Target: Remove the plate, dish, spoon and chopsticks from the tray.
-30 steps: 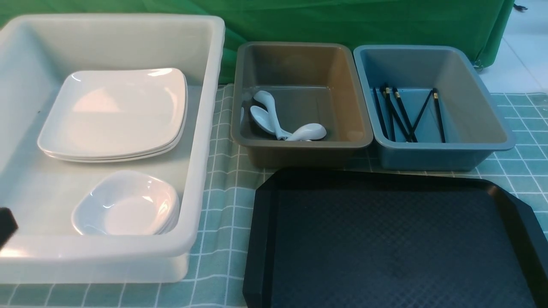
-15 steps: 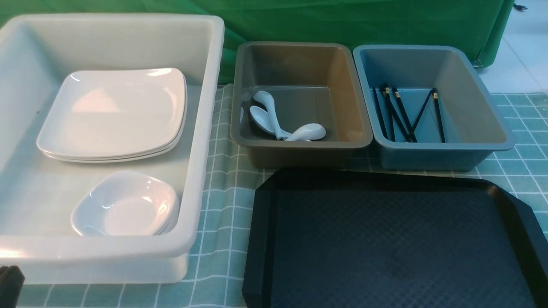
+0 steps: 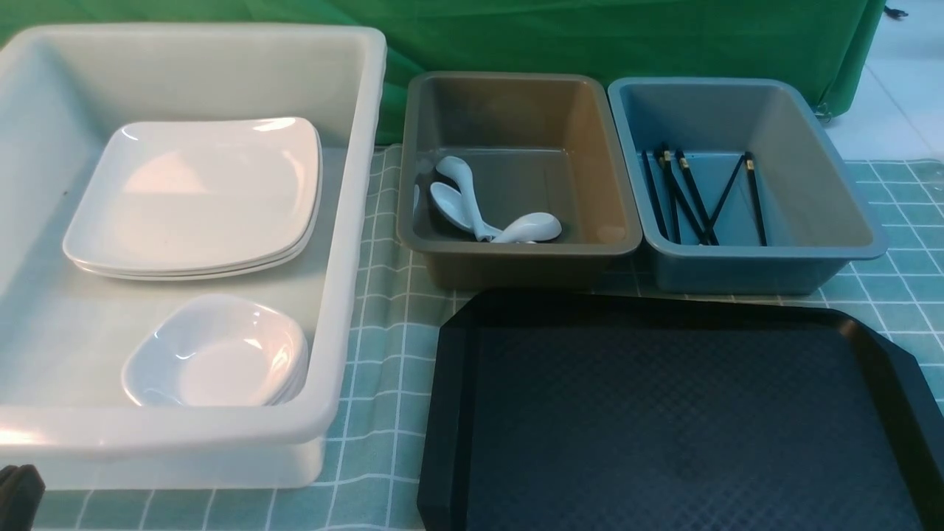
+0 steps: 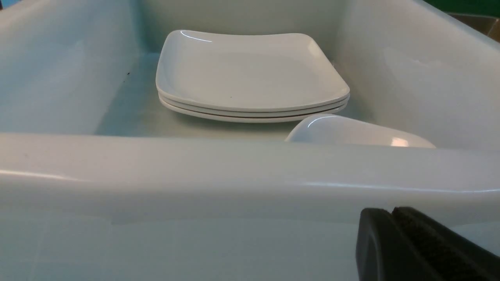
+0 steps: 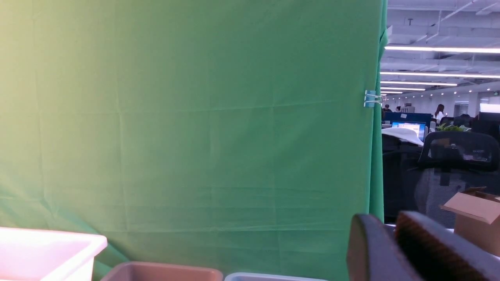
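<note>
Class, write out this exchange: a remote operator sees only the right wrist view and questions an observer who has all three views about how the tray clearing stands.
Operator: I see green curtain, bin rims, the gripper's fingers and some of the office. Is anything left on the tray?
Observer: No, the tray shows only bare black surface in the front view.
Operator: Is the left gripper holding something?
Observer: No, the left gripper is shut on nothing, just outside the near wall of the white tub.

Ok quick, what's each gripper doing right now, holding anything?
Left gripper: shut, holding nothing.
Right gripper: nothing between its fingers; how far open or shut cannot be told.
</note>
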Available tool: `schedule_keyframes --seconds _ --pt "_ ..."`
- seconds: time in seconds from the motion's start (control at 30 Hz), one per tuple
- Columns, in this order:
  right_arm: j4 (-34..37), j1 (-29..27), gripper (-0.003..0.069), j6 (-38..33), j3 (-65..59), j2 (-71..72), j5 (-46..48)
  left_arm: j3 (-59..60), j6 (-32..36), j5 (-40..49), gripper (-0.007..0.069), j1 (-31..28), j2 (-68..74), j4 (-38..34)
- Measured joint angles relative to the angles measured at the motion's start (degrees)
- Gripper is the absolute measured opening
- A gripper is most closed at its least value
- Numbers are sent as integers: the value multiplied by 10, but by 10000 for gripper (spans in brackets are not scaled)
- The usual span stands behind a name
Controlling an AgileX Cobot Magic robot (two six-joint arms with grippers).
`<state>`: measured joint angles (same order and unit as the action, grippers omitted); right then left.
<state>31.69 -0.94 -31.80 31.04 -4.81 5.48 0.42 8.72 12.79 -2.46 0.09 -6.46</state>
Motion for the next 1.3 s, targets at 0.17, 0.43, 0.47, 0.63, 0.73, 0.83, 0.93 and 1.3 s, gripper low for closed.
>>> schedule_keyframes --seconds 0.17,0.43,0.47,0.63,0.73,0.83,0.93,1.3 --pt "1 0 153 0 0 0 0 0 0 0 13 0 0 2" --pt "-1 0 174 -4 0 0 0 0 0 0 15 0 0 2" --pt "-4 0 178 -9 0 0 0 0 0 0 16 0 0 2" --pt "-81 0 190 16 -25 -7 -4 0 1 0 17 0 0 2" --pt "-192 0 195 134 -49 -14 -3 0 1 0 17 0 0 2" --pt "-272 0 198 215 -80 -16 -3 0 1 0 17 0 0 2" --pt "-302 0 202 240 -115 -17 -2 0 1 0 17 0 0 2" --pt "-317 0 216 251 -310 5 36 0 1 0 17 0 0 2"
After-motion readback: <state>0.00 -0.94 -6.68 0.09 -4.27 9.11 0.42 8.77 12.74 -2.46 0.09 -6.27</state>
